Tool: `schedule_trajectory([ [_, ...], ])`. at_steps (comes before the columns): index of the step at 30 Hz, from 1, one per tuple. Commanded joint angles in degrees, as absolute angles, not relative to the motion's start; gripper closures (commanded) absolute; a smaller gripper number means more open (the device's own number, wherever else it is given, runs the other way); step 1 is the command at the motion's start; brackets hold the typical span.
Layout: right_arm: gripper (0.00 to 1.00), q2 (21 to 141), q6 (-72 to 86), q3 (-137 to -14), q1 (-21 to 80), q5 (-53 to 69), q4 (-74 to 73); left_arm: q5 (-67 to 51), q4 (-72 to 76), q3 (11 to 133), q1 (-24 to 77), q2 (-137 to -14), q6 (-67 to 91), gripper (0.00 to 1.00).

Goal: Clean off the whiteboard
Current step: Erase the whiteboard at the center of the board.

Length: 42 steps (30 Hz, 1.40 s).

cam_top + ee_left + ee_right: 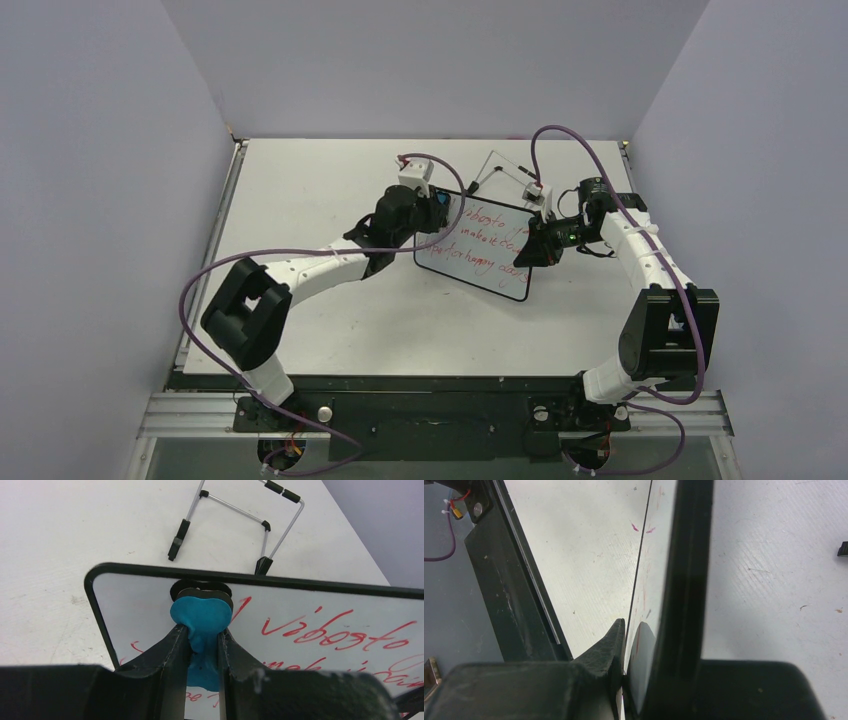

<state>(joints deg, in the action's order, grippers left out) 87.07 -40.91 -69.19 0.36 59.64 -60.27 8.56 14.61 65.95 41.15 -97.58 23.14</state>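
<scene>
Well, the left wrist view shows the left gripper [204, 632] pinching the blue eraser [201, 611] against the whiteboard [478, 252] near an upper corner (red writing covers most of it). The right gripper [630, 630] is clamped on the board's right edge, which is probably tilted up. The wire easel stand [505, 168] lies just behind on the white table [330, 320], with pale purple walls [110, 150] around.

Plain pale lilac walls [100, 150] enclose a white, lightly scuffed table [300, 180] under even light.
</scene>
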Motion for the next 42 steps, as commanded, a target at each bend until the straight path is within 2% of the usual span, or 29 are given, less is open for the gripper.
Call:
schedule_trajectory([
  [1, 1.00, 87.5, -46.7, -69.9, 2.8, 59.3, -66.3, 3.7, 20.8, 59.8, 43.6, -97.2, 26.0, 1.00],
  [7, 1.00, 87.5, -46.8, -69.9, 2.8, 59.4, -66.4, 4.9, 21.8, 56.3, 44.3, -97.1, 26.8, 1.00],
  [19, 1.00, 87.1, -47.0, -70.0, 2.8, 59.5, -66.6, 14.3, 13.4, 66.8, 37.5, -97.1, 26.7, 1.00],
  [23, 1.00, 87.2, -47.1, -70.0, 2.8, 59.5, -66.7, 12.2, 13.8, 68.1, 37.3, -97.7, 26.9, 1.00],
  [29, 1.00, 87.3, -47.1, -70.0, 2.8, 59.5, -66.7, 1.2, 19.2, 65.7, 39.3, -99.2, 28.0, 1.00],
  [33, 1.00, 87.3, -47.1, -70.0, 2.8, 59.5, -66.7, -1.6, 22.5, 64.0, 42.1, -99.6, 28.4, 1.00],
  [42, 1.00, 87.3, -47.4, -70.0, 2.8, 59.6, -67.0, -1.0, 25.4, 61.1, 46.5, -98.0, 29.4, 1.00],
])
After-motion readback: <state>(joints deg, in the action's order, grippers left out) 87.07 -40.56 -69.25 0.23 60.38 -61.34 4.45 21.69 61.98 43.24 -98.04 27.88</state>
